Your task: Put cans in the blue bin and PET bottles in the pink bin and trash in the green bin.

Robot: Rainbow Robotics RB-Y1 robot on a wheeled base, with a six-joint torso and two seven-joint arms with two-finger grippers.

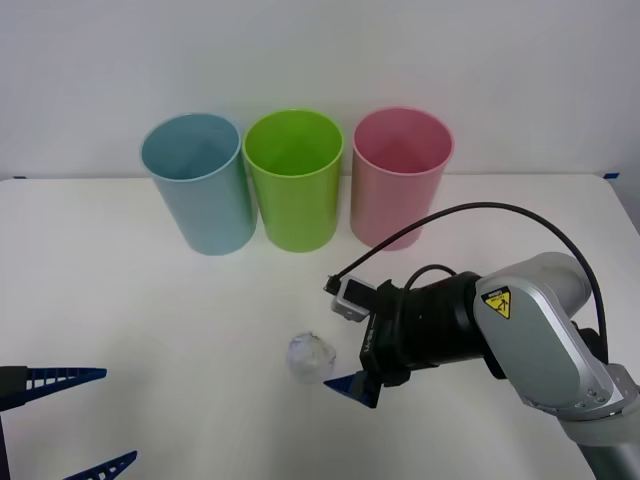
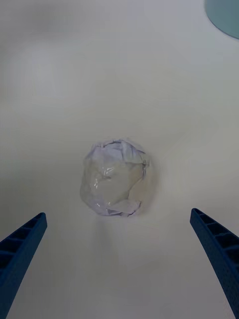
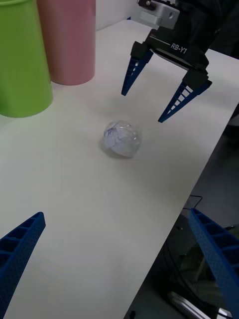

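Left gripper idles wide open, well to the left of the trash. That paper wad sits on the table in front of the green bin; probably feather-light and squishy, so pinch its middle. Right gripper hovers just right of the trash, jaws spread.

Blue bin, green bin, pink bin: smooth plastic, slight sheen. Trash: crumpled white paper, glossy in places. Desk: smooth matt white. Right gripper fingers: ribbed blue plastic; arm shell smooth grey.
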